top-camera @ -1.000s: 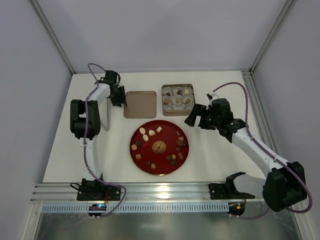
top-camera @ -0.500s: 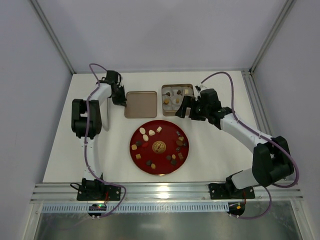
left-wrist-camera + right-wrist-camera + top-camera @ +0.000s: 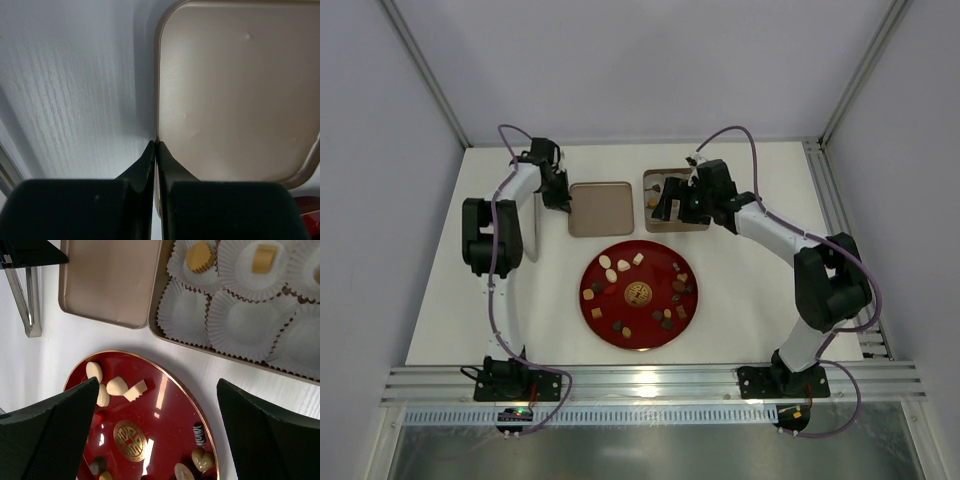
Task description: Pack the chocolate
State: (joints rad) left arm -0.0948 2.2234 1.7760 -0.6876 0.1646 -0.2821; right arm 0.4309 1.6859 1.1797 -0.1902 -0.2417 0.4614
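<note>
The chocolate [image 3: 620, 266] lies as many small dark, tan and cream pieces on the red plate [image 3: 640, 335], which also shows in the right wrist view [image 3: 165, 410]. A gold box [image 3: 703, 222] of white paper cups holds a few pieces [image 3: 199, 256]. Its flat lid [image 3: 600, 208] lies to its left. My left gripper [image 3: 562, 200] is shut on the lid's left rim [image 3: 159, 100], fingertips [image 3: 150, 150] pinched together. My right gripper [image 3: 665, 203] hovers open and empty over the box's near left part, between box and plate [image 3: 157, 385].
A grey metal tongs-like piece [image 3: 534, 228] lies left of the lid and shows in the right wrist view [image 3: 25, 305]. Several paper cups [image 3: 245, 325] in the box's near row hold nothing. The enclosure walls stand close on both sides.
My right arm swung left and back, from just off the box's near right corner to over the box. The left gripper closed on the lid's rim.
</note>
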